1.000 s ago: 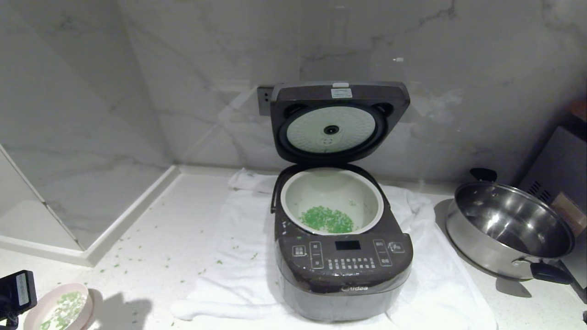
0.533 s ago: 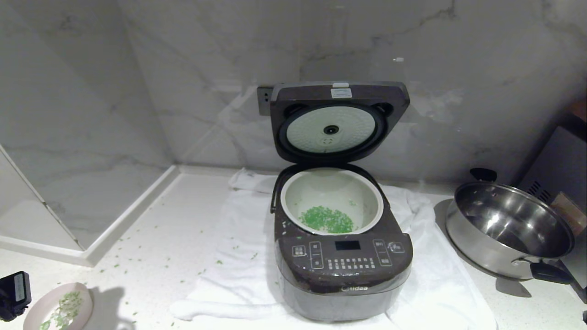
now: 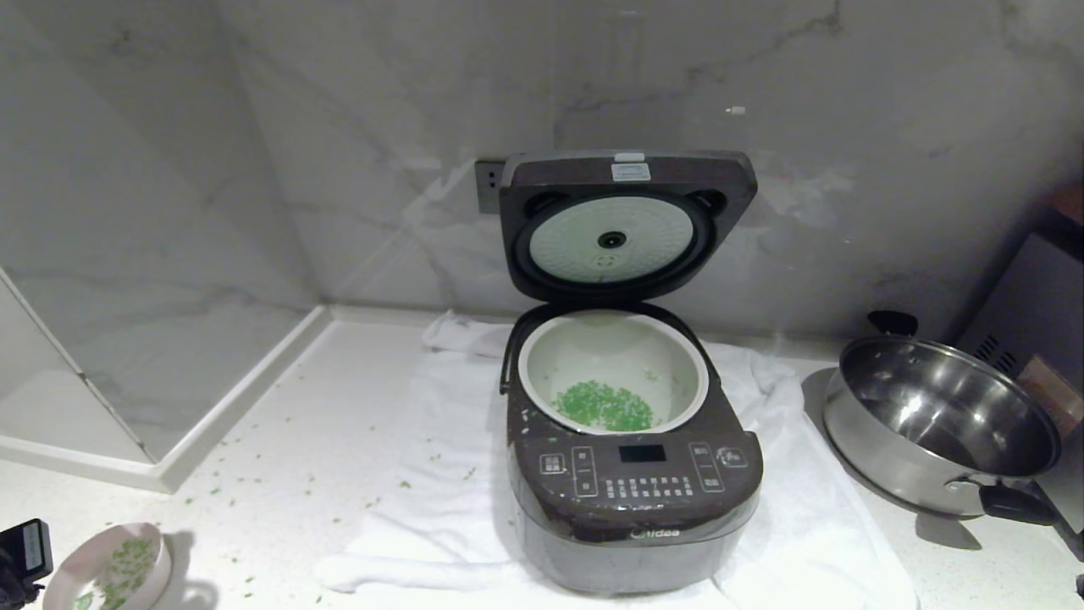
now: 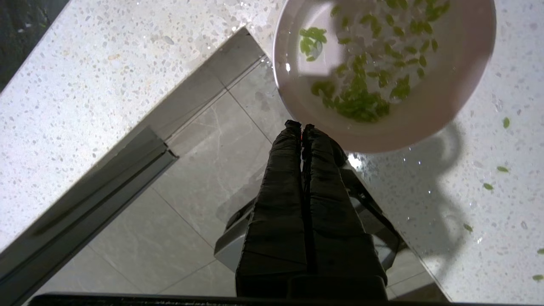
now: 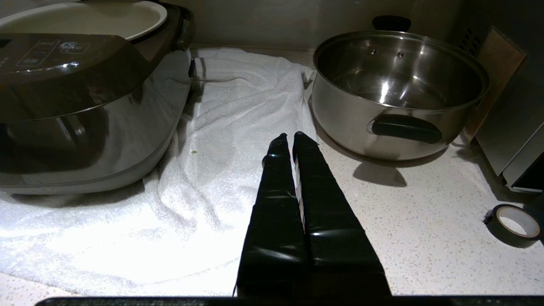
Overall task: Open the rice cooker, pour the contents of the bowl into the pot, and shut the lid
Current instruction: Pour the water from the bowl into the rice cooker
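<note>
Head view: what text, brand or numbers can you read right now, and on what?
"Midea": low on the front of the boxy dark brown rice cooker.
Button panel captions: too small to read.
White sticker on the raised lid: unreadable.
Label on the left gripper: unreadable.

In the head view the bowl (image 3: 108, 569) is cut by the bottom edge, and the left hand (image 3: 19, 559) is mostly out of frame. The rice cooker (image 3: 631, 474) panel's button markings are too small to read. The left wrist view crops the bowl's top rim.
</note>
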